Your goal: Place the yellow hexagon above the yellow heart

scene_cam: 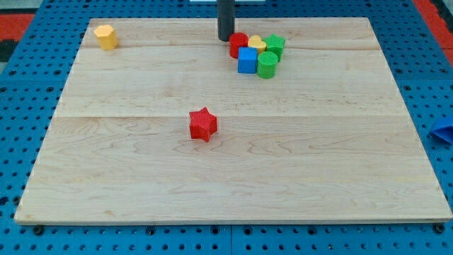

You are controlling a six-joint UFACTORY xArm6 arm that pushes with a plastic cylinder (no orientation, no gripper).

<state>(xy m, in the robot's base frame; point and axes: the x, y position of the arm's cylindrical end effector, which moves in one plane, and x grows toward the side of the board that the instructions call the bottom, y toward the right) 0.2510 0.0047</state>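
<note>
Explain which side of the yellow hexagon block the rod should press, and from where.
Probably press the left side of the yellow hexagon, coming from the view's left: it lies far left of the yellow heart. My tip stands by the red cylinder.

A pale wooden board (pixel 233 177) lies on a blue perforated table (pixel 28 106).

Only my rod shows, nothing else of the arm. It's a straight, round, dark shaft, near black with a faint grey sheen down one side. Surface is plain and smooth: no markings, screws or cables visible on it. Same width all along. My tip (pixel 225 39) ends flat and blunt. The upper part is cut off by the view's top.
</note>
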